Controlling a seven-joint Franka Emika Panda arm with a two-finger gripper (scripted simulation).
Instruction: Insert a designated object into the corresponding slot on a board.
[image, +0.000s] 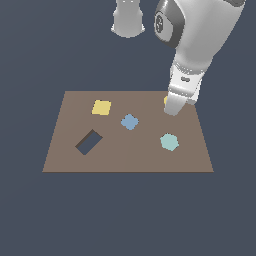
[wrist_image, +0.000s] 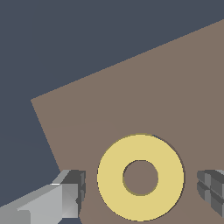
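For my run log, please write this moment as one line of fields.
arm: low over the board far corner | gripper: open, fingers either side of yellow ring | ring: flat on board, not gripped | rectangular cutout: empty

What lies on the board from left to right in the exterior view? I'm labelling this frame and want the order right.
Dark rectangular cutout → yellow square → blue piece → pale teal hexagon. The yellow ring is mostly hidden behind the gripper, so I leave it out.
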